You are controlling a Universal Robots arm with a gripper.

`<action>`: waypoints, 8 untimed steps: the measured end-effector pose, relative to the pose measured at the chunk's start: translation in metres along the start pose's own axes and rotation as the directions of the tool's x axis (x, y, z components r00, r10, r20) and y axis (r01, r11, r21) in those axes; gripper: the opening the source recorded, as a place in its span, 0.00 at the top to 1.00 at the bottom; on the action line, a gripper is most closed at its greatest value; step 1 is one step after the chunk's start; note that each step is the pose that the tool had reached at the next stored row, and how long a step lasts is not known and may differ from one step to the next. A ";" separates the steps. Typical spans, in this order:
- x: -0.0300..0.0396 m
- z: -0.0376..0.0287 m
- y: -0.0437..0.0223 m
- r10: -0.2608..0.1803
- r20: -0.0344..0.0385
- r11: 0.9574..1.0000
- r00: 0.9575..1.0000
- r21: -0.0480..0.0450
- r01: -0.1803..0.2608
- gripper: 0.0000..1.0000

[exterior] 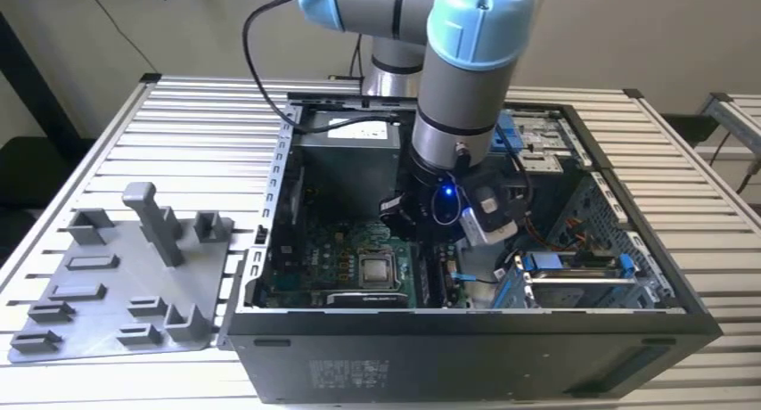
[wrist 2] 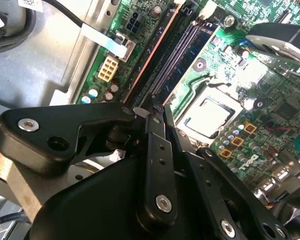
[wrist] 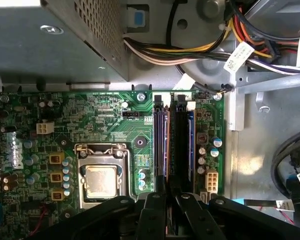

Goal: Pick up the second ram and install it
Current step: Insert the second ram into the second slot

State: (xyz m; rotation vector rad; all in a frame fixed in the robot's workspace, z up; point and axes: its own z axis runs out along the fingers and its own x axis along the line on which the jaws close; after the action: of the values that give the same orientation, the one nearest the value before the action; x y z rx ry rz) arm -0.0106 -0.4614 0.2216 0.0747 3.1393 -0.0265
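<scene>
One gripper (wrist 2: 157, 112) hung inside the case over the memory slots (wrist: 172, 140); fingers (wrist 2: 156, 165) looked closed edge-on around the second ram (wrist 2: 162, 75), probably part-seated in its slot, install apparently unfinished.

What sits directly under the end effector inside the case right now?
Under the end effector lie the motherboard's RAM slots, beside the silver square chip. The black fingers cover the slots' near ends, so I cannot tell whether they hold the second ram.

Green printed motherboard (wrist: 105, 112) with silver square chip (wrist: 101, 181), black metal computer case (exterior: 476, 356), grey plastic tray (exterior: 107, 290), pale ribbed slatted table (exterior: 178, 134), black gripper (wrist 2: 157, 117).
</scene>
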 end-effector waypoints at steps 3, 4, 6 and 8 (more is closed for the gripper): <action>0.0000 0.0001 0.0000 0.000 0.000 1.000 1.000 0.000 0.000 0.86; 0.0000 0.0002 0.0000 0.000 0.000 1.000 1.000 0.000 0.000 0.86; 0.0000 0.0002 0.0000 0.000 0.000 1.000 1.000 0.000 0.000 0.86; -0.0001 0.0003 0.0001 -0.002 0.000 1.000 1.000 0.000 0.002 0.86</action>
State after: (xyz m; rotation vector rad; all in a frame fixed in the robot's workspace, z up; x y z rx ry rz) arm -0.0105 -0.4613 0.2214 0.0718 3.1393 -0.0272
